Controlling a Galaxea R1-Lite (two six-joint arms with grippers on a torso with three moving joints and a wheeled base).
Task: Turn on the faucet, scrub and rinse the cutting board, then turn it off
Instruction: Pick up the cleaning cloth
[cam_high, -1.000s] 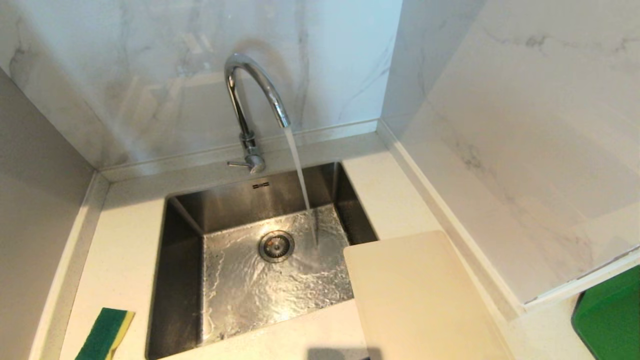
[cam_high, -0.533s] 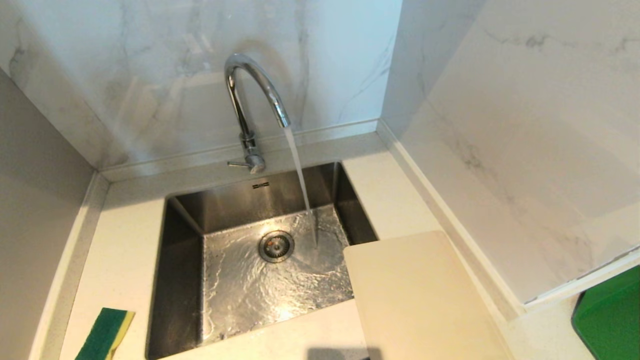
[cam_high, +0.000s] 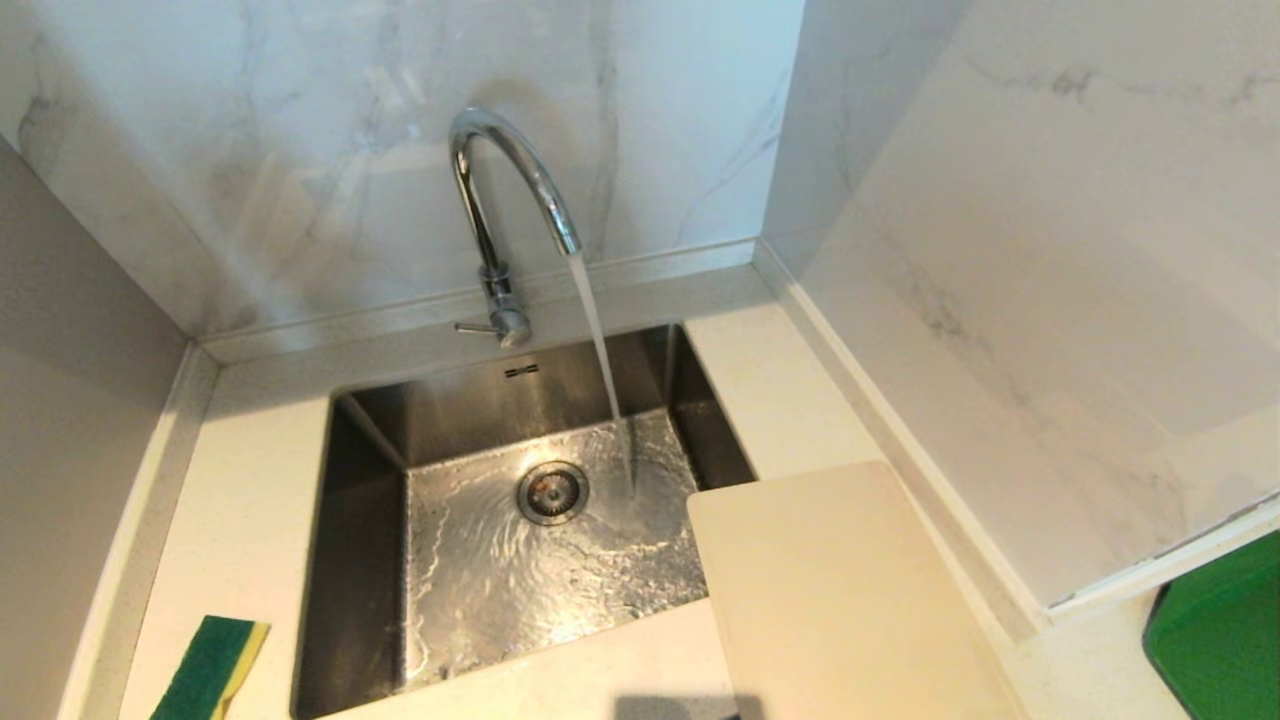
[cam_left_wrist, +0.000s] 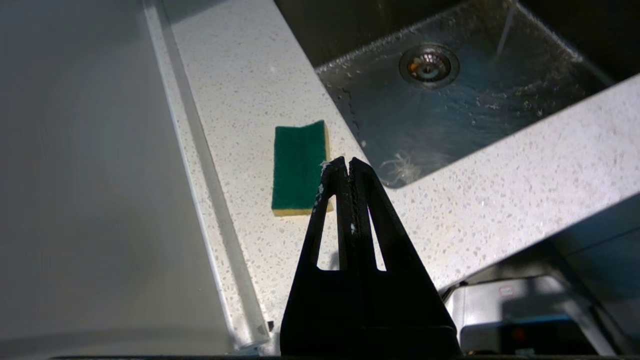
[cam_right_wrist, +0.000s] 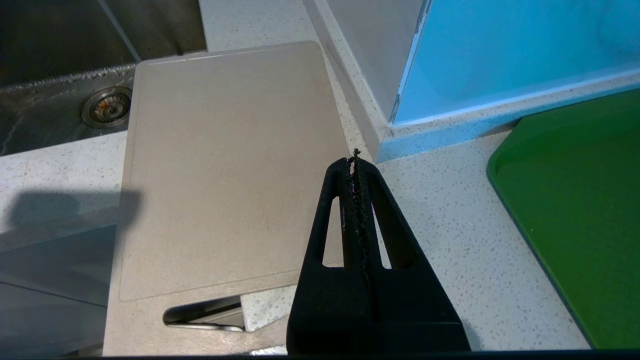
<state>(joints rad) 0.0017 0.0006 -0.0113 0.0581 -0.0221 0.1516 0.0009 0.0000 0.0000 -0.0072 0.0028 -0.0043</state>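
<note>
Both of my grippers are pinched fully together and carry nothing. My left gripper (cam_left_wrist: 348, 162) hangs above the counter's front edge with the sponge (cam_left_wrist: 299, 167) lying just past its tips, not touching. My right gripper (cam_right_wrist: 356, 161) hovers over the near right edge of the cutting board (cam_right_wrist: 225, 165), whether over it or just beside it I cannot tell.

From my head view neither arm shows. The faucet (cam_high: 510, 190) stands at twelve o'clock behind the sink (cam_high: 350, 560), and water already streams from its spout onto the sink floor close to the drain (cam_high: 552, 492). So I judge the first step done and scrubbing next.

The cutting board (cam_high: 840, 600) lies flat at four o'clock, one corner jutting over the sink's right rim, apparently dry. The sponge (cam_high: 210, 668) sits at eight o'clock on the counter (cam_high: 250, 500), left of the basin.

Next, I think, my left jaws must part, drop around the sponge and close, while the right readies to steady or shift the board under the stream.

A green board (cam_high: 1215, 640) lies at three o'clock beyond a marble partition (cam_high: 1000, 300); that wall crowds the board's right side, leaving little room for my right arm.
</note>
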